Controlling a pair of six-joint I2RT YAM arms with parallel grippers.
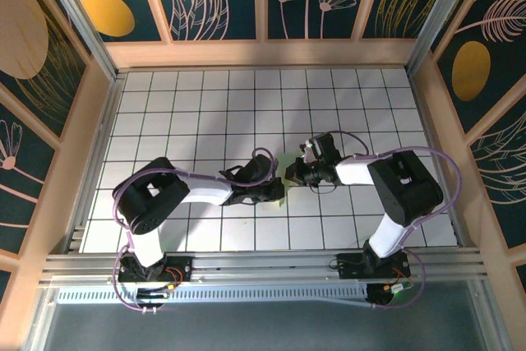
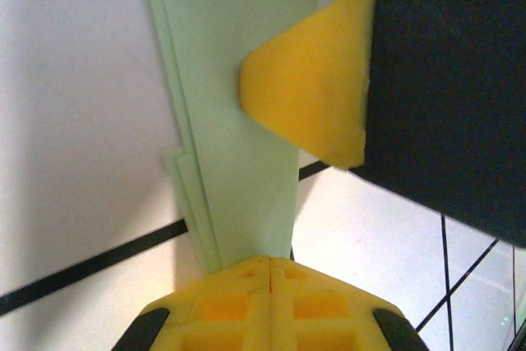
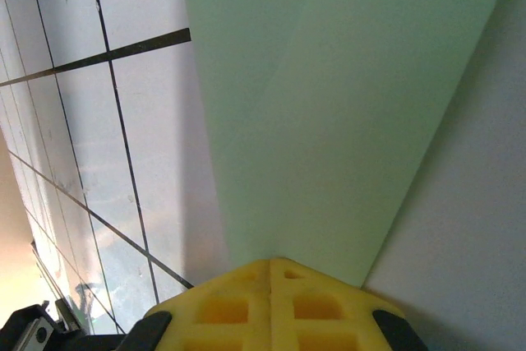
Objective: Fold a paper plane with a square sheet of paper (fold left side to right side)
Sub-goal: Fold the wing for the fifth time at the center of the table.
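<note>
From above, the paper (image 1: 283, 195) lies near the middle of the white tiled table (image 1: 205, 104). It shows as a pale green sliver where the two arms meet. The left gripper (image 1: 267, 191) reaches in from the left and the right gripper (image 1: 297, 174) from the right, and between them they cover most of it. The wooden walls stand well apart.

From the left wrist, the paper (image 2: 238, 80) is a narrow band of several layers, its edges stepped along one side. The left gripper (image 2: 271, 273) is clenched, with its tips at the near end of the band (pinching a layer or only pressing down, I cannot tell). The right gripper's yellow pad (image 2: 308, 88) rests on the paper further along.

From the right wrist, a broader green face (image 3: 345, 121) with a faint slanting crease runs up from the right gripper (image 3: 271, 281), which is also clenched.

The paper looks light, thin and limp. It will likely slide on the smooth tiles and spring open at its folds, and a hard pull would crumple it. It seems best pinned flat beside a crease and lifted by a free edge or corner. The main obstacle is the grippers themselves (they crowd each other over a small target).
</note>
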